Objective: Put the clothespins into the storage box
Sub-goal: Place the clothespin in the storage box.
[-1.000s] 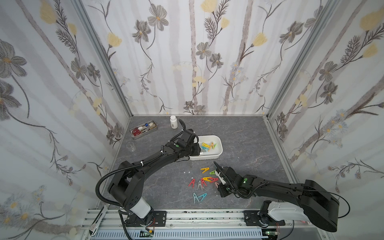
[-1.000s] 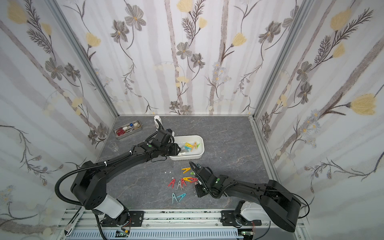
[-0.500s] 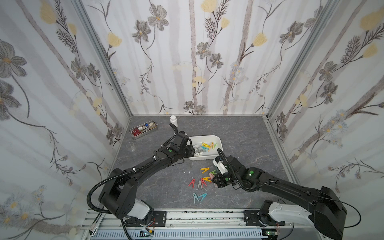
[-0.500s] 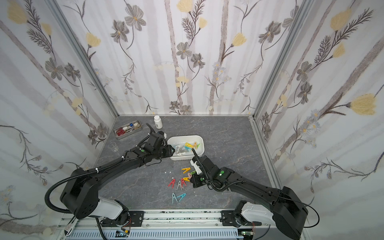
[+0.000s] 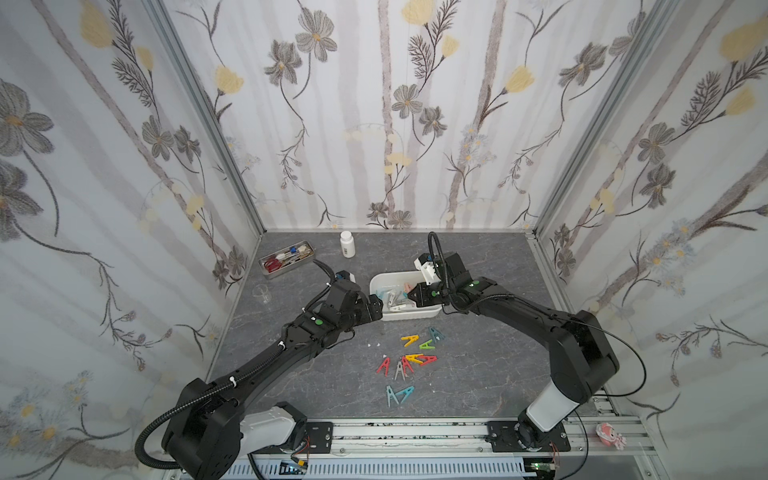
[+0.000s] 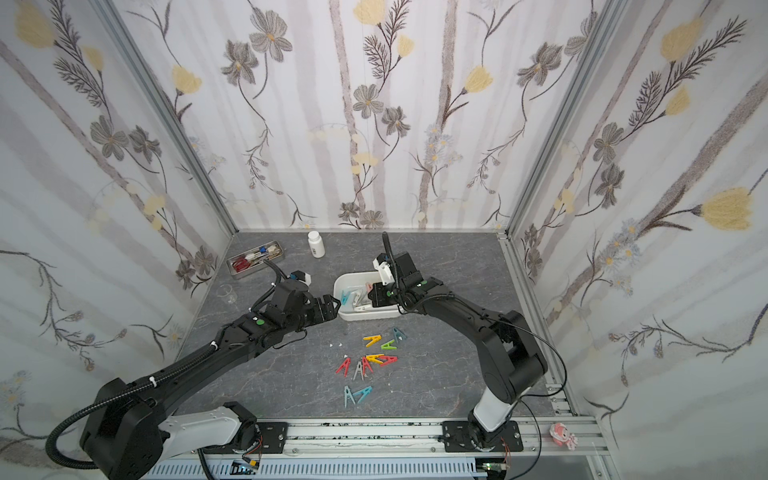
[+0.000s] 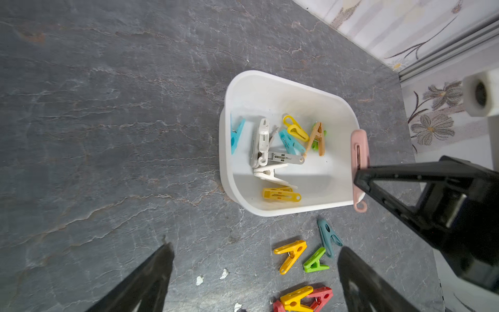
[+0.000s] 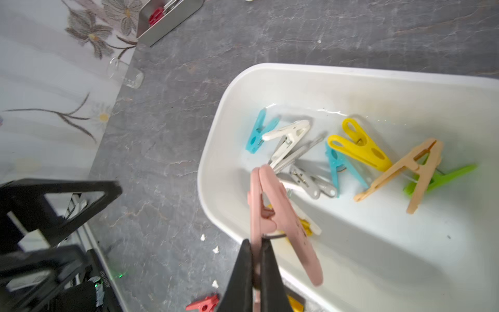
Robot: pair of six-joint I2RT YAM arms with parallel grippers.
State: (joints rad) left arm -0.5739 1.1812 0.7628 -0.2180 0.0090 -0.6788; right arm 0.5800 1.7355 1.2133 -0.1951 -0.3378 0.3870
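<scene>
my right gripper (image 8: pixel 256 244) pinches a pink clothespin (image 8: pixel 295 243) over the white box (image 8: pixel 216 151); my left gripper (image 7: pixel 252 254) gapes empty.

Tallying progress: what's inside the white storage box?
Loose clothespins: teal, white, grey, yellow, peach, green. The right end effector, holding a pink clothespin above, hides part of the storage box.

The storage box (image 5: pixel 409 314) is sitting near the middle of the surface (image 5: pixel 478 374), with clothespins (image 7: pixel 272 159) lying heaped in it. The loose clothespins (image 5: pixel 409 359) are lying on the surface in front of it. The left hand (image 5: pixel 376 310) is hanging just left of the box. The right hand (image 5: pixel 410 294) is hanging over it from the right, pinching a single clothespin (image 8: pixel 272 213) above the heap. A tool tray (image 5: pixel 291 267) is sitting back left, with a bottle (image 5: pixel 347 244) standing to its right and a beaker (image 5: pixel 262 293) in front of it.
</scene>
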